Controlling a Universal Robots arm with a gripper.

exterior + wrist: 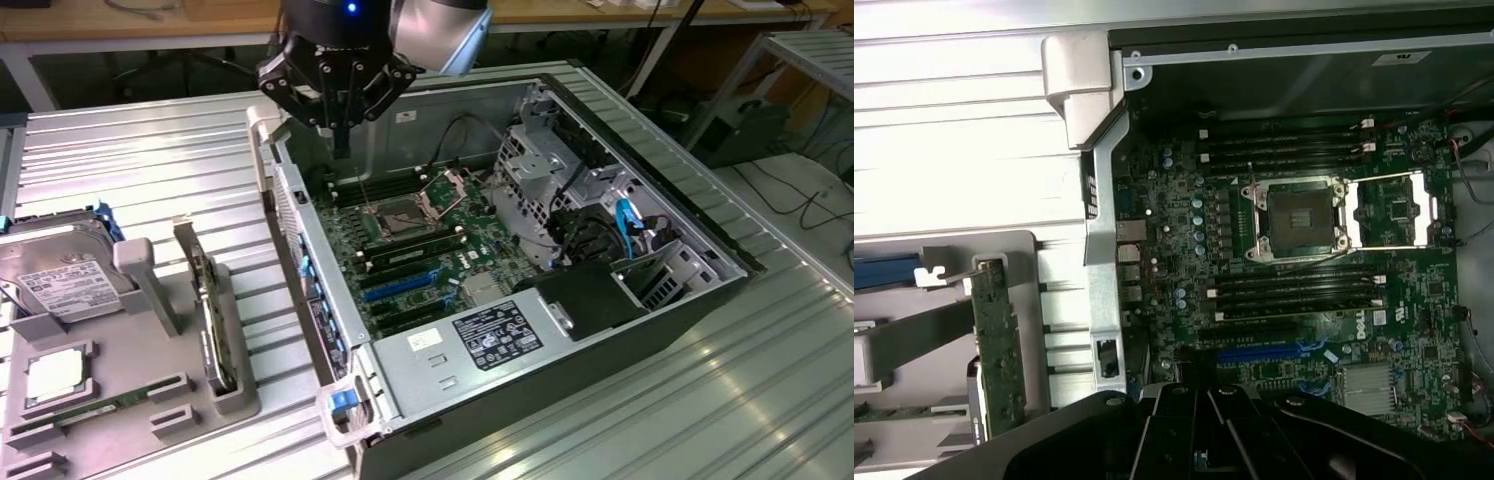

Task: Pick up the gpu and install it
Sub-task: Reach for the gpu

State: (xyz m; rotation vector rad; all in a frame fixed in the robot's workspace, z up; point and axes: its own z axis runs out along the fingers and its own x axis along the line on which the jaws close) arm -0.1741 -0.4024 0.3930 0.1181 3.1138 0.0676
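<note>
Currently hangs above the rear corner of the open computer case (574, 400), end effector (343, 140) pressed together and pinching nothing. Well off toward the exterior view's left of the end effector and lower, outside the case wall: the gpu (203, 290), standing on edge in a slot of the grey holder (234, 395), near the hard drive (60, 270). Probably best done by spreading the end effector first, aligning with the card's thin upper edge, and descending straight to avoid the holder's posts. Underneath, a ribbed metal worktop (160, 150); beyond, benches and loose cables.
</note>
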